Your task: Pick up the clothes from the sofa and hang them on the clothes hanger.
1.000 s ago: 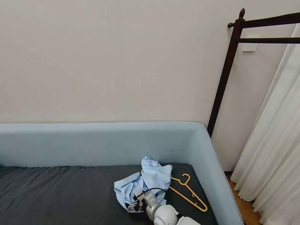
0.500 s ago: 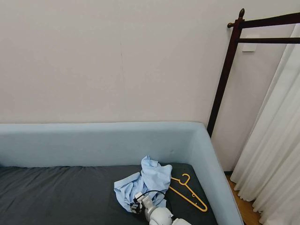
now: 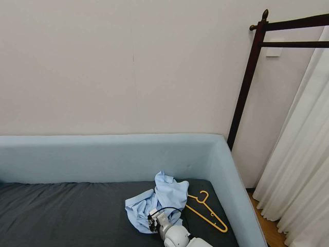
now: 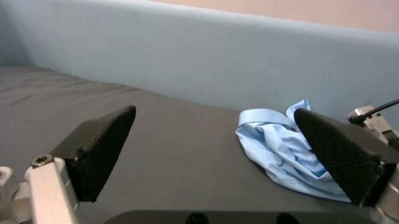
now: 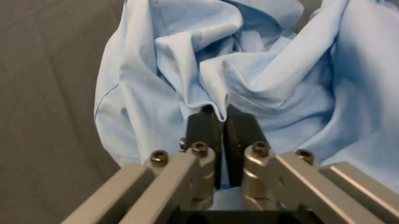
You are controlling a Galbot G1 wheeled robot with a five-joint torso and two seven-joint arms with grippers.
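My right arm reaches forward and low over the sofa (image 3: 103, 154). Its white wrist comes up from the near edge of the seat and points toward the backrest. My right tool (image 5: 221, 112) is clenched: both dark fingers (image 5: 204, 128) are pressed together with a raised fold of the shirt (image 5: 268, 60) pinched between their tips. The grip is on the shirt's near edge, the side facing the front of the seat.

My left arm is held level, well above the dark seat, farther toward the sofa's left end and angled toward the backrest. My left tool (image 4: 214, 112) is released, its two black fingers spread wide with nothing between them. From that wrist the shirt lies ahead, well beyond the fingers.

There is one garment, a light blue shirt, crumpled in a heap on the dark grey seat cushion. It sits near the sofa's right end, in front of the backrest. One orange hanger (image 3: 206, 211) lies flat on the seat just beside the shirt, between it and the right armrest, with its hook toward the back corner. One dark wooden clothes rack (image 3: 245, 85) stands upright past the sofa's right rear corner, against the wall. A white curtain (image 3: 303, 154) hangs beside it.
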